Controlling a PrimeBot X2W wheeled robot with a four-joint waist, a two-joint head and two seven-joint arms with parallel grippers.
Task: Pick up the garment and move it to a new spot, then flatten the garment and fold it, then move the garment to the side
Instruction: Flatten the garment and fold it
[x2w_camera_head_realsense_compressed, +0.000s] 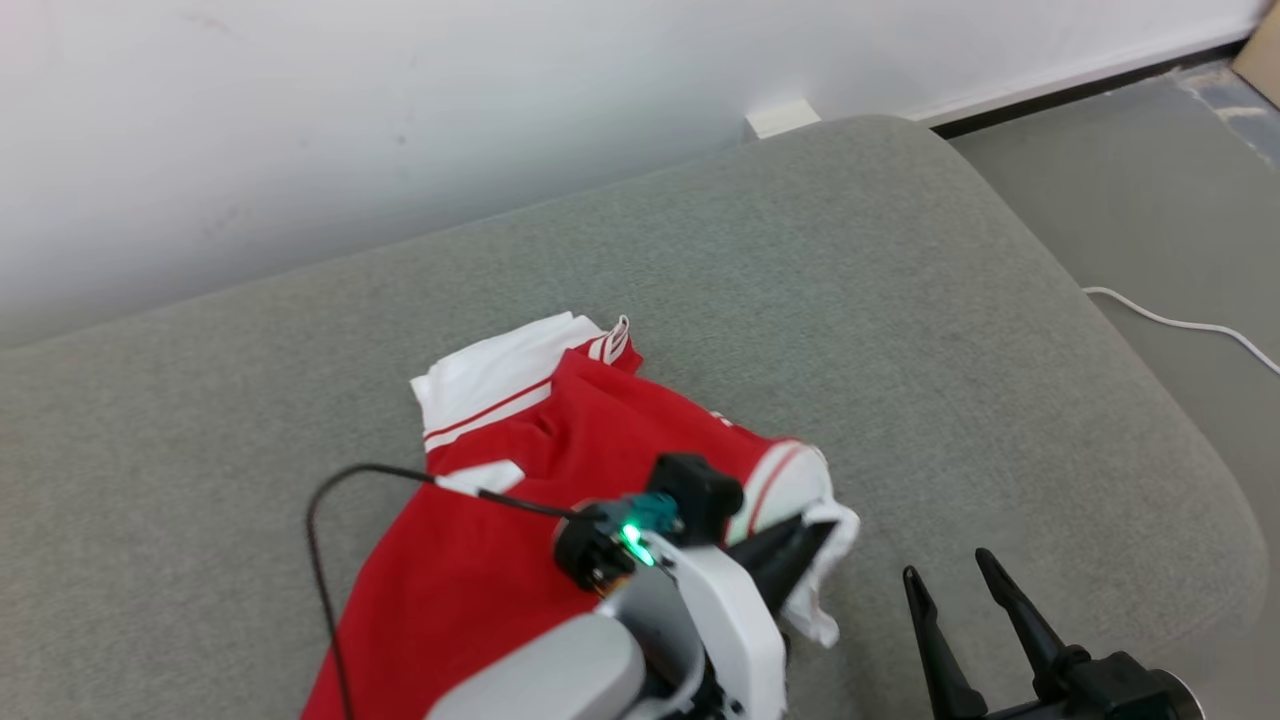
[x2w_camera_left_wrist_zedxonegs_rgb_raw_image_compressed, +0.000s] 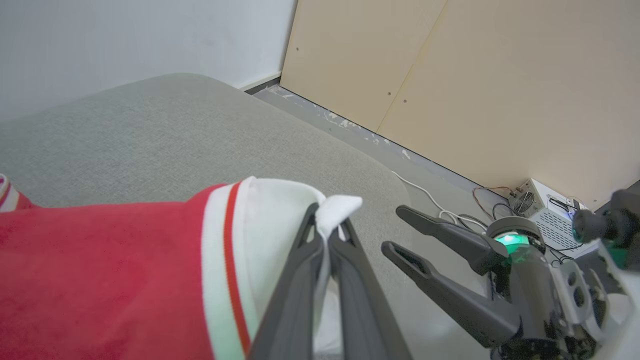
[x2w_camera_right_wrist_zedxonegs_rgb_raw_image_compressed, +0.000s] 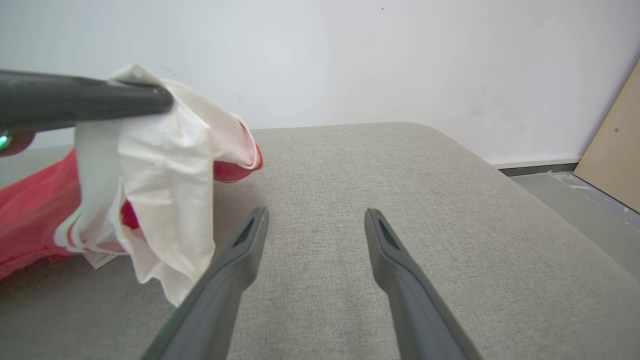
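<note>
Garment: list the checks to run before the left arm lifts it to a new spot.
1. Grip: left gripper shut on the white edge of the garment: ok.
2. Hold deep enough to last through the lift: cannot tell.
3. Other arm: right gripper open, empty, apart from the garment: ok.
4. Landing spot: cushion bare to the garment's right: ok.
5. Snag: black cable from the left wrist free of the garment: cannot tell.

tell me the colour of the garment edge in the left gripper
White garment edge, beside a red stripe; clearest in left wrist view.
</note>
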